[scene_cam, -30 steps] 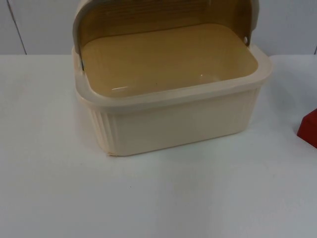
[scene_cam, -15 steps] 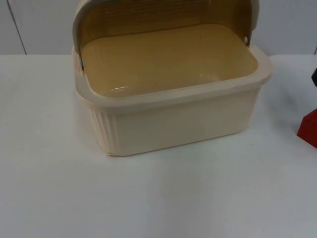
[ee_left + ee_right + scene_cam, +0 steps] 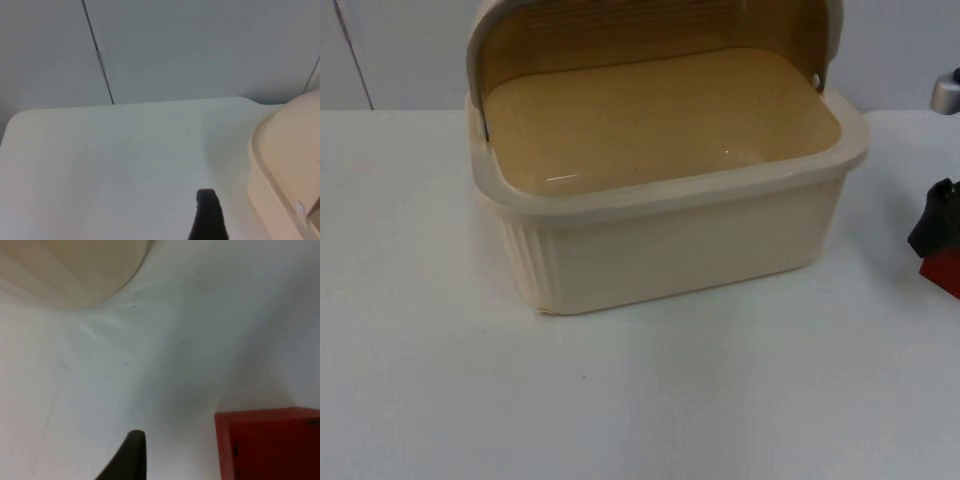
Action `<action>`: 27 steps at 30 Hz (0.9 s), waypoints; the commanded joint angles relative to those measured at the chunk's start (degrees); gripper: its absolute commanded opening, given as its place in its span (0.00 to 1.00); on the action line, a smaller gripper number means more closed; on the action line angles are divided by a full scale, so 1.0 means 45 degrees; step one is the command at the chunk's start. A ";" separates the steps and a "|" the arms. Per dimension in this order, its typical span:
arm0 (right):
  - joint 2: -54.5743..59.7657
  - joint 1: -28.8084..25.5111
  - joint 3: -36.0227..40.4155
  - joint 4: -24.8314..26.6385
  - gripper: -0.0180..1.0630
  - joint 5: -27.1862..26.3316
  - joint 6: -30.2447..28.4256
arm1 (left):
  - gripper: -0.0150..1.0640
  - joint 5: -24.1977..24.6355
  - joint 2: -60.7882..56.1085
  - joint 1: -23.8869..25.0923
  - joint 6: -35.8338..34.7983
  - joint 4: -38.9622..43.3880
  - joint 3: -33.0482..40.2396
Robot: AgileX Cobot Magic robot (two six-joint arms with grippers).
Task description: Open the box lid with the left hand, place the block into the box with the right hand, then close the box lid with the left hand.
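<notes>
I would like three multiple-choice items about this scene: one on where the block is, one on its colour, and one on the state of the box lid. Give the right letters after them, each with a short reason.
1. Where is the block?
A. inside the box
B. on the table, to the right of the box
C. on top of the lid

2. What colour is the block?
A. red
B. blue
C. green

3. How is the lid of the box?
A. shut flat over the box
B. lying on the table beside the box
C. swung up and back, with the inside open

Key: 1 B, the top view shows it on the table at the right edge, with the right gripper just above it. 2 A, the right wrist view shows a red block. 3 C, the top view shows the lid raised behind the bare tan floor of the box.
</notes>
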 commanded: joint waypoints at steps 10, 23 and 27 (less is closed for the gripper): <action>0.0601 0.0064 -0.0084 -0.0583 0.99 -0.0379 0.0037 | 0.55 0.0111 0.0003 0.0035 -0.0005 0.0186 0.0003; 0.0601 0.0064 -0.0084 -0.1326 0.11 -0.0516 0.1372 | 0.55 0.0313 0.0003 0.0035 -0.0005 0.0500 0.0003; 0.0516 0.0064 -0.0084 -0.1581 0.02 -0.0360 0.2395 | 0.55 0.0313 0.0003 0.0035 -0.0005 0.0527 0.0003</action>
